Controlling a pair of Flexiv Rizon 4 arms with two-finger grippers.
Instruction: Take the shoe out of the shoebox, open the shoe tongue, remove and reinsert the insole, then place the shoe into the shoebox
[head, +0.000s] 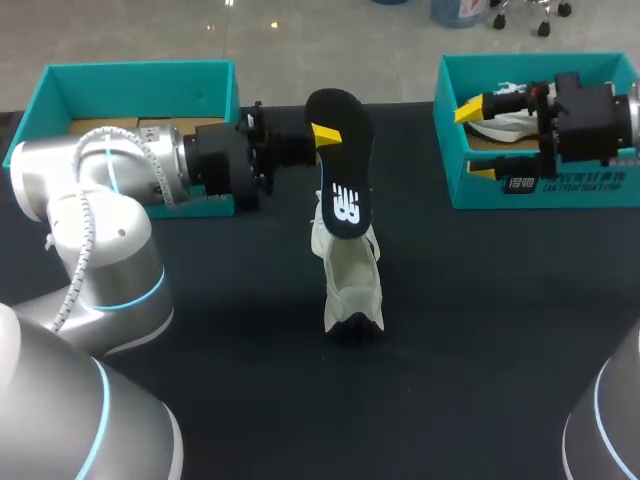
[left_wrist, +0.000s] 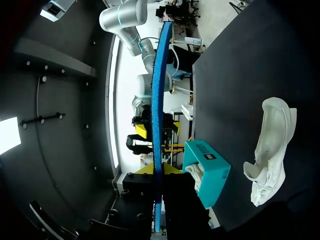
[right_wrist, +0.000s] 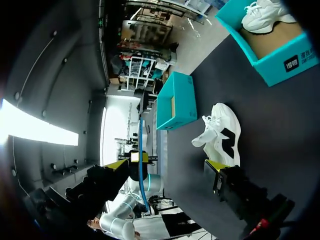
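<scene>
Shoe: a white shoe (head: 352, 275) lies on the dark table (head: 480, 330) between the two boxes, outside both and clear of both sets of fingers.
Insole: the insole (head: 345, 170), black on top and blue beneath, is held level in the air above the shoe.
Left gripper (left_wrist: 157, 171): fingers clamped on the insole from both sides.
Right gripper (head: 477, 142): fingers wide apart, gripping nothing, over the right box.
Left box (head: 140, 78): teal, with brown cardboard (head: 110, 127) inside.
Right box (head: 540, 185): teal, with a second white shoe (right_wrist: 262, 15) inside.
</scene>
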